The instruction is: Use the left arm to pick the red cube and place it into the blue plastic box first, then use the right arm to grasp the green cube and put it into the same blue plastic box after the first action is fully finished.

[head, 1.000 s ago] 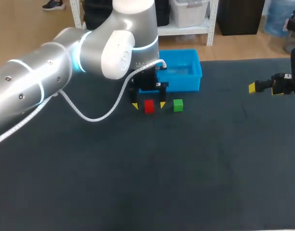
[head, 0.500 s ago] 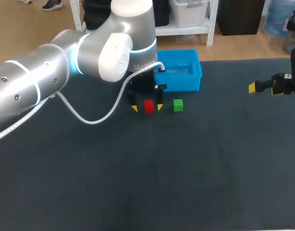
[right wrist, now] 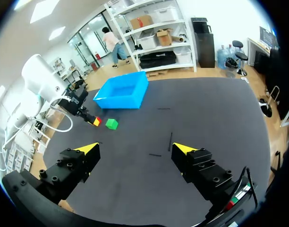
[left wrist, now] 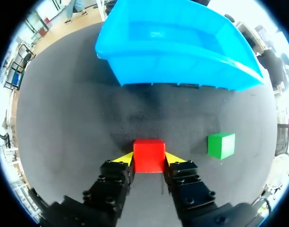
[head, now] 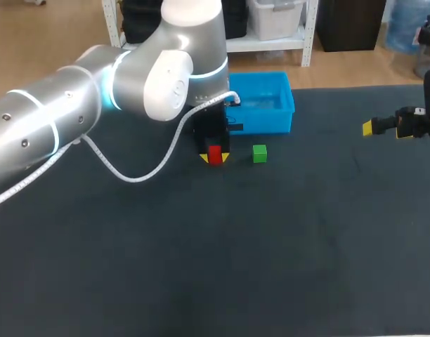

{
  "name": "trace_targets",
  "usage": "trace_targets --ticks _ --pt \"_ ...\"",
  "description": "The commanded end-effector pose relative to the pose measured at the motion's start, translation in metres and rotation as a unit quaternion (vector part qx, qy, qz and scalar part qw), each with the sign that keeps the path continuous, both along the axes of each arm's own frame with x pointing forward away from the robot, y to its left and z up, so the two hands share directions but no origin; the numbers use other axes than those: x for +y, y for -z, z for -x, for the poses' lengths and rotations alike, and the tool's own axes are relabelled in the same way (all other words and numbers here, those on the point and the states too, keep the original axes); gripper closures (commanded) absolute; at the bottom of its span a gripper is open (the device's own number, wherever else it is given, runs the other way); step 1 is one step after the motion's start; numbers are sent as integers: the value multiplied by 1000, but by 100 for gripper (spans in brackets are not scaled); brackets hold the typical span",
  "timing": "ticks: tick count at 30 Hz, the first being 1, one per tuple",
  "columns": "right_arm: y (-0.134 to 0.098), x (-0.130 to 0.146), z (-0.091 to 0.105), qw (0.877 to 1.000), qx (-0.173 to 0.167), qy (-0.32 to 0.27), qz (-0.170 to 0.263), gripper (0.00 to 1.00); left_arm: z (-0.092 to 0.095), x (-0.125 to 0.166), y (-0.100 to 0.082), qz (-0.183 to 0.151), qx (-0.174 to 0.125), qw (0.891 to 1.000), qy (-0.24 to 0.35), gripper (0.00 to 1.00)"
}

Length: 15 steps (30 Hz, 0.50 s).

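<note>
1. Now the left claw (left wrist: pixel 148 160) is clamped on the red cube (left wrist: pixel 148 152). One yellow tip presses its left face and one its right, and the cube looks to be sitting on the bench (head: pixel 271 246), not yet lifted.
2. Straight ahead of that claw, on the far side of the cube and slightly right, stands the blue plastic box (left wrist: pixel 173 71). Its long side faces the cube, with a strip of bare bench between them.
3. The coming move turns on that relation, as I judge it. The box's near wall rises between cube and goal, so the cube needs to go up before it travels far and a little right.
4. The green cube (left wrist: pixel 221 145) lies just right of the red one, touching neither it nor the claw's finger, and off the path to the box.
5. The right claw (right wrist: pixel 136 148) hangs at the bench's right side, fingers apart and empty, well apart from both cubes. The left arm is plainly the nearer.
</note>
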State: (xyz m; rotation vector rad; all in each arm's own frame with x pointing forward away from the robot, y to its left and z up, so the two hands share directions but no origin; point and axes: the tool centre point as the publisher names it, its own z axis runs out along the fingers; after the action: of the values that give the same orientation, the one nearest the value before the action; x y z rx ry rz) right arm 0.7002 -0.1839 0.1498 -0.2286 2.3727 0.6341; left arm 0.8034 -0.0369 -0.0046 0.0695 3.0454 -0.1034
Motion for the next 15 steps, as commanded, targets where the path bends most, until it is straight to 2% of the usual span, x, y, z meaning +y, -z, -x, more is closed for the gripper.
trace_targets --ticks 1,6,13,15 --pt "0 -1 0 1000 0 -1 0 0 0 0 1 2 -2 1000 3 100" --pt "0 -1 0 1000 0 -1 0 0 2 -2 -7 1 -10 1000 15 100" --pt "0 -1 0 1000 0 -1 0 0 5 -6 -41 6 -5 999 46 100" --pt "0 -1 0 1000 0 -1 0 0 6 -6 -54 11 -13 999 51 100"
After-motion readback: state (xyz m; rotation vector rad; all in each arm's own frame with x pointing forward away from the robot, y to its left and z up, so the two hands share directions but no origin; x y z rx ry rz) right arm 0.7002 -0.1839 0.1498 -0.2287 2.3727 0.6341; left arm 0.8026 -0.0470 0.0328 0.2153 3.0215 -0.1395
